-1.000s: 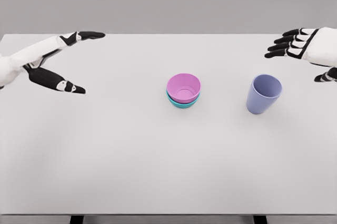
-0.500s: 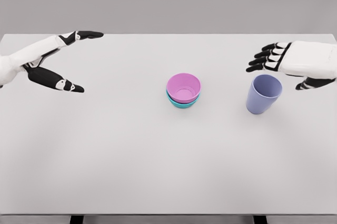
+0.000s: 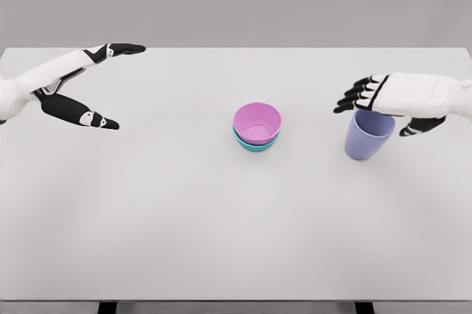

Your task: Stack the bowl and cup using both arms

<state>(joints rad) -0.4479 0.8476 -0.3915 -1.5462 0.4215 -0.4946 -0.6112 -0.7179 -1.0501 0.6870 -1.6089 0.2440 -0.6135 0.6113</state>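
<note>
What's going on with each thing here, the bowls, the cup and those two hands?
pink bowl: upright, nested in the teal one.
teal bowl: upright on the table, under the pink bowl.
purple cup: upright, mouth up, not gripped.
right hand: open, fingers spread over the cup's rim.
left hand: open, far left, holding nothing.

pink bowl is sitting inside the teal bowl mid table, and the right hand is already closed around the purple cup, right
Not quite. The head view shows the pink bowl nested in the teal bowl mid table, but the right hand is not closed on the purple cup. It hovers over the cup's rim with fingers spread, holding nothing.
</note>
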